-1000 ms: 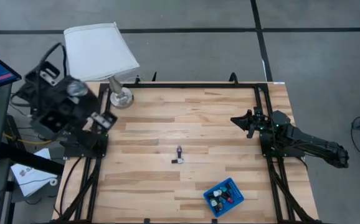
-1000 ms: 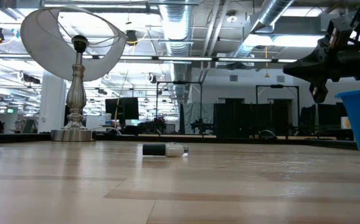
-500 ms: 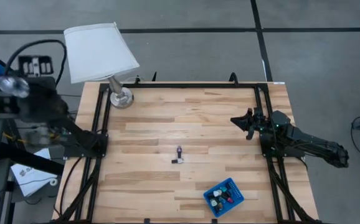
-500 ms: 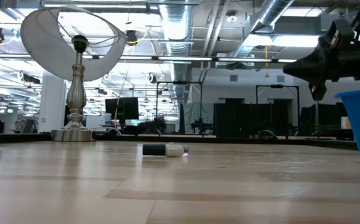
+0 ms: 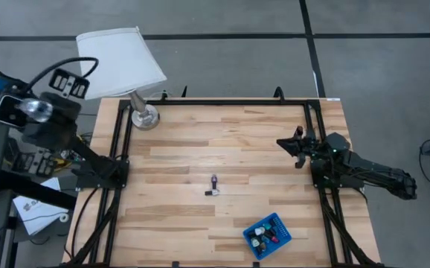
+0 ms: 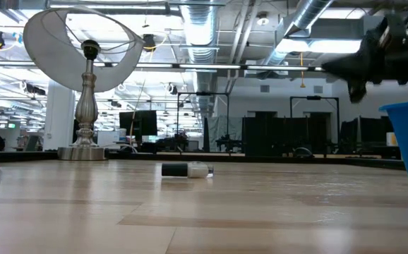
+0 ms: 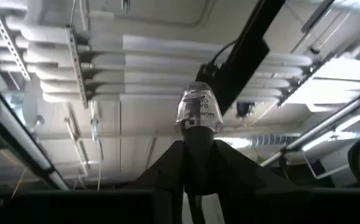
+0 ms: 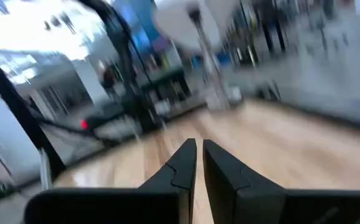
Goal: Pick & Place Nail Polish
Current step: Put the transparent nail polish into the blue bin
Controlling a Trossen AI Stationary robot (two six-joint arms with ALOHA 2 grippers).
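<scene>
My left gripper (image 5: 30, 110) is raised beyond the table's left edge and points upward, shut on a nail polish bottle (image 7: 197, 111) with a clear glass body and a dark cap. A second nail polish bottle (image 5: 213, 186) with a dark cap lies on its side mid-table, also seen in the low view (image 6: 186, 169). Several more bottles sit in the small blue tray (image 5: 277, 220) at the near right. My right gripper (image 5: 286, 143) hovers shut and empty over the table's right side; its fingers show nearly together in its wrist view (image 8: 198, 152). My left gripper pinches the bottle by its dark cap (image 7: 197, 134) between its two fingers (image 7: 167, 163). The fingers point up from below. The glass body sticks out above the fingertips, lifted well clear of the table.
A lamp with a white shade (image 5: 118, 61) and a silver base (image 5: 144, 117) stands at the table's far left corner, close to my left arm. A black frame (image 5: 222, 102) runs along the table's edges. Bare wood lies between the lying bottle and the tray.
My left gripper has swung from above the table's left edge outward, past that edge, and rolled its wrist far round, keeping the bottle in its hold. My right gripper has rolled slightly in place.
</scene>
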